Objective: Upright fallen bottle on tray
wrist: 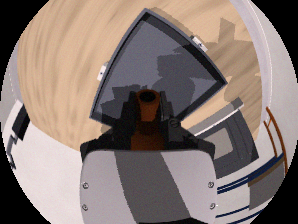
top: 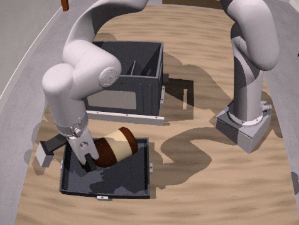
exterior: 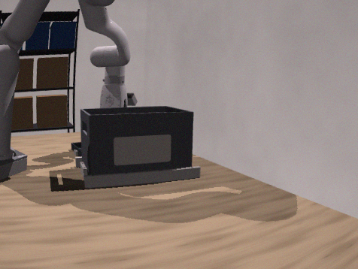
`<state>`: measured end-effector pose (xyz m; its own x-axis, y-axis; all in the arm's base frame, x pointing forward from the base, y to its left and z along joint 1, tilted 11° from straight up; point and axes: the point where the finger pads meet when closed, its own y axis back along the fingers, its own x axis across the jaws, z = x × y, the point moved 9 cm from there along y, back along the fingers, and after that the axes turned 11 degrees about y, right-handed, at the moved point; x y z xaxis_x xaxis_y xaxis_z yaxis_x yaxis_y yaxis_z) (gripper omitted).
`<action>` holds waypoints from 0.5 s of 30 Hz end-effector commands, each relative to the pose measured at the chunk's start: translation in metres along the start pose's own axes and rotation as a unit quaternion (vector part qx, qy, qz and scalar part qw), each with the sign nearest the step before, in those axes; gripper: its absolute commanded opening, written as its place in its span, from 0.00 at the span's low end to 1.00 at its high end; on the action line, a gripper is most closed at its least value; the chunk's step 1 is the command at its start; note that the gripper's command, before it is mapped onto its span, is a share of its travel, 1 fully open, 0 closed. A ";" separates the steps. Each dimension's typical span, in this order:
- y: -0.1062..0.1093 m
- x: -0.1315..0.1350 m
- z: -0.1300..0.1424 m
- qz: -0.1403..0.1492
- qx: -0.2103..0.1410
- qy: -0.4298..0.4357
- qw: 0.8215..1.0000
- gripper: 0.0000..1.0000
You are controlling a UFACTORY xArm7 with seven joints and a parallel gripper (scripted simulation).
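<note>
A brown bottle (top: 117, 147) with a cream label lies tilted over the dark grey tray (top: 125, 185), its neck end at the lower left and its base raised toward the tray's far right corner. My gripper (top: 87, 159) is shut on the bottle's neck end at the tray's left side. In the wrist view the bottle (wrist: 145, 123) shows between the fingers, with the tray (wrist: 166, 50) beyond it. The dark crate (top: 147, 78) (exterior: 135, 139) stands behind the tray on its grey base plate. In the exterior view the crate hides the tray and the bottle.
The arm's base block (top: 243, 129) stands on the wooden table to the right. A shelf rack (exterior: 41, 71) with boxes stands by the far wall. A small grey block on my gripper shows left of the tray.
</note>
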<state>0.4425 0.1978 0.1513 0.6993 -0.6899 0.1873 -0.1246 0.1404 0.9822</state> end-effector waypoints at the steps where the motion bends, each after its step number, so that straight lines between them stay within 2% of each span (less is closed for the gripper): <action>1: 0.009 0.000 -0.001 0.001 0.002 0.000 1.000 0.00; 15: 0.036 0.000 -0.001 0.001 0.002 0.000 1.000 0.00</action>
<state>0.4395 0.2012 0.1750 0.6993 -0.6898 0.1873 -0.1246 0.1404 0.9822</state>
